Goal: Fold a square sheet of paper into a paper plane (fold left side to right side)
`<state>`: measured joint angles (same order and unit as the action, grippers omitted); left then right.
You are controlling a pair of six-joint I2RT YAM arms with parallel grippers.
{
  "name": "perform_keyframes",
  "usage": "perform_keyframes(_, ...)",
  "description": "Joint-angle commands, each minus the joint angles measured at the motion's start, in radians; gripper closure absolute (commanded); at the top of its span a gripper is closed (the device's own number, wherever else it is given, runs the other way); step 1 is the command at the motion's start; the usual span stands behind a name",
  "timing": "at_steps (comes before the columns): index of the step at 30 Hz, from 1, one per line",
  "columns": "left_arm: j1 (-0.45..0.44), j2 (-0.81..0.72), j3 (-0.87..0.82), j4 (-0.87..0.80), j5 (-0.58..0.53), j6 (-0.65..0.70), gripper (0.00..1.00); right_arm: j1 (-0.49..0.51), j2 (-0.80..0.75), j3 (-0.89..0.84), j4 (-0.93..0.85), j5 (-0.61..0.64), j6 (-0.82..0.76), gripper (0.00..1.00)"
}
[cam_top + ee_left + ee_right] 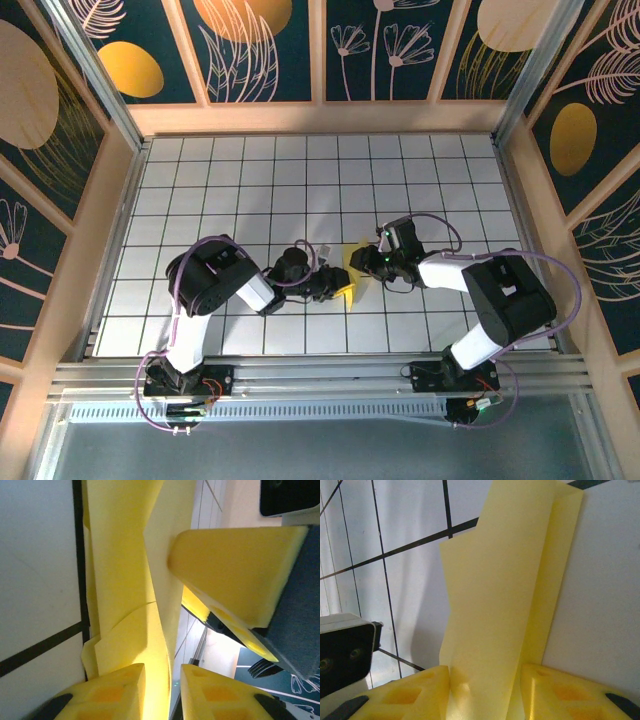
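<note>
The yellow paper (352,278) stands as a narrow creased strip on the white grid table (250,180), between the two grippers at mid-table. My left gripper (333,287) reaches in from the left. In the left wrist view its jaws (162,672) stand slightly apart. The folded paper (125,555) leans on the left finger (115,690), and a thin gap shows beside the right one. My right gripper (365,264) comes from the right. Its fingertips (485,672) are apart, straddling the paper strip (495,605), which touches both pads. A right finger (235,575) presses the paper's side.
Wooden walls with dark painted panels (265,50) enclose the table on three sides. An aluminium rail (320,375) carrying both arm bases runs along the near edge. Part of the left arm's black-and-white housing (342,650) sits close to the paper's left.
</note>
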<state>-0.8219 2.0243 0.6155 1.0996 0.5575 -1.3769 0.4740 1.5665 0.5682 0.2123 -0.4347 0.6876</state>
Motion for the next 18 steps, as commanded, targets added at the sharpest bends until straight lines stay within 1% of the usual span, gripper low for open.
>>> perform_keyframes(1,0.024,-0.040,-0.012,-0.035,-0.020,0.042,0.72,0.020,0.049,0.008,-0.017,0.044,-0.011,0.58)
perform_keyframes(4,0.037,-0.044,-0.003,-0.059,-0.021,0.056,0.70,0.023,0.047,0.012,-0.025,0.048,-0.013,0.58)
perform_keyframes(12,0.041,-0.009,0.049,-0.099,-0.016,0.079,0.71,0.026,0.048,0.017,-0.035,0.052,-0.019,0.58)
perform_keyframes(14,0.041,-0.001,0.061,-0.106,-0.016,0.082,0.73,0.027,0.048,0.016,-0.037,0.054,-0.020,0.58)
perform_keyframes(18,0.041,-0.003,0.074,-0.167,-0.041,0.111,0.82,0.027,0.047,0.016,-0.042,0.057,-0.022,0.58)
